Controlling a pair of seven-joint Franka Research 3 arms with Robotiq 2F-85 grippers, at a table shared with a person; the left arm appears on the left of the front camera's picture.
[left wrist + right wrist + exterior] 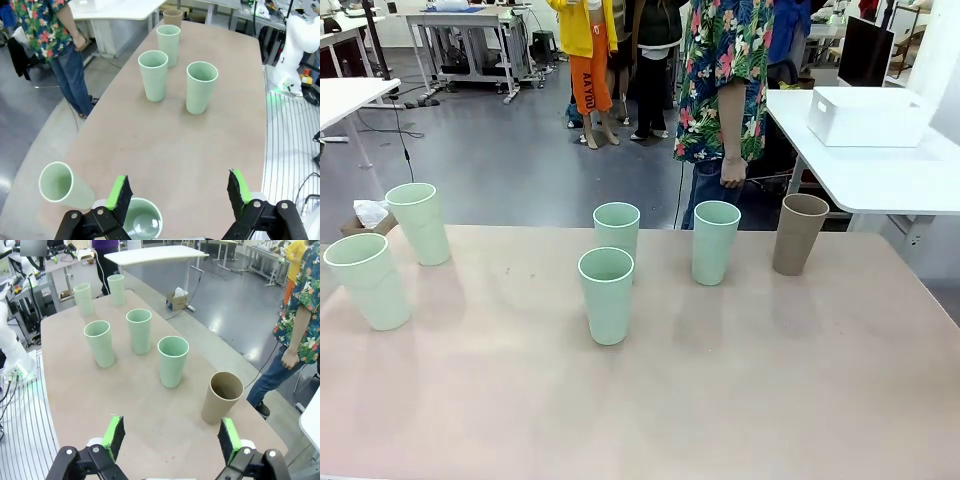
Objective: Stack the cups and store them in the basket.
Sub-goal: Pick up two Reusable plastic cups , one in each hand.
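Six cups upright on table; left claw, right claw spread wide, empty.

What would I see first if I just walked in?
Five mint green cups stand upright, spread across the beige table, with one tan-brown cup at its far right. The white basket sits on a white side table beyond, next to a person in a flowered shirt.

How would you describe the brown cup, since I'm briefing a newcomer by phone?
Start at the beige table. Follow the mint green cups toward the robot's right, along the far edge. The last one is the brown cup, the only one not green.
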